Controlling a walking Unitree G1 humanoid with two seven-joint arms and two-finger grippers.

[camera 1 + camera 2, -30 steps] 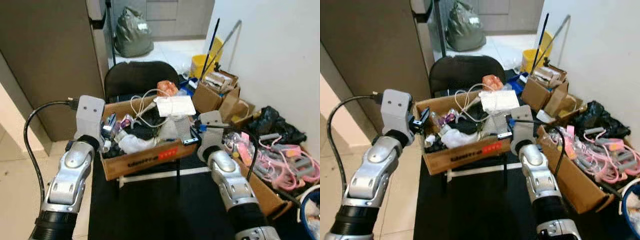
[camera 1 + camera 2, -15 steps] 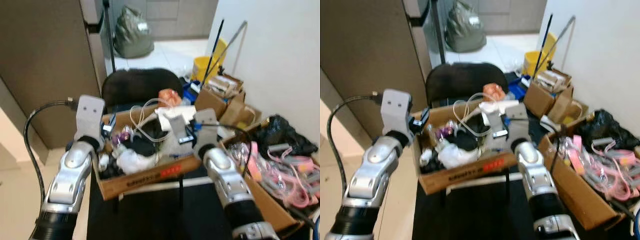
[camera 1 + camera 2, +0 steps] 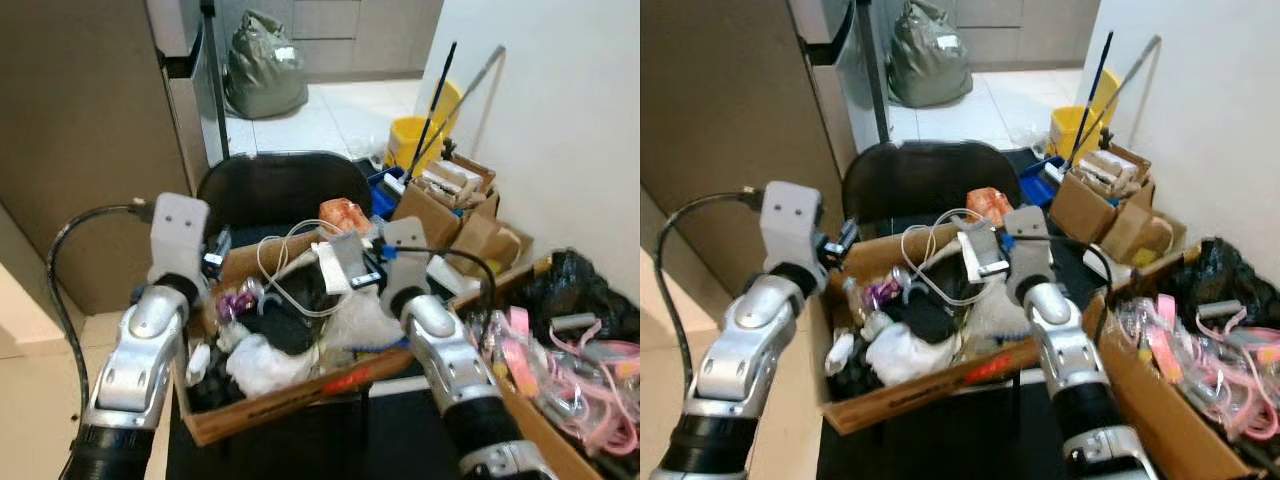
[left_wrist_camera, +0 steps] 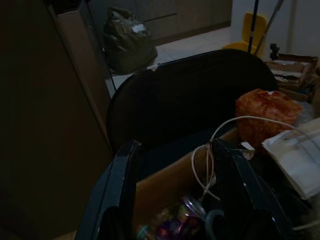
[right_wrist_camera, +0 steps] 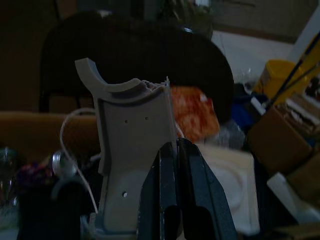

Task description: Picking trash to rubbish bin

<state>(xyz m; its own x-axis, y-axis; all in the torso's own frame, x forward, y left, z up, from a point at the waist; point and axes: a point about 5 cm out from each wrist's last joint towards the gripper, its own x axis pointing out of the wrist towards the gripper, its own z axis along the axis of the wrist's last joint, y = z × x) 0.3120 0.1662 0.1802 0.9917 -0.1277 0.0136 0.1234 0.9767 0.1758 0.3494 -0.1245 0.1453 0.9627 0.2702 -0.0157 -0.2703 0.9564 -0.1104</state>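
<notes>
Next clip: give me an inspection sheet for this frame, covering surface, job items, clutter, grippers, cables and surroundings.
Surface: black chair carrying an open cardboard box.
Job's things: grey plastic piece pinched in the right gripper, raised above the box; no rubbish bin identified.
Clutter: box holds an orange packet, white wrappers, dark items; more boxes and pink items to the robot's right.
Grippers: right shut on the piece; left gripper open, over the box's far left corner.
Cables: white cord looped in the box; black cable on the left arm.
Surroundings: tiled floor, grey sack, yellow mop bucket, white wall.
</notes>
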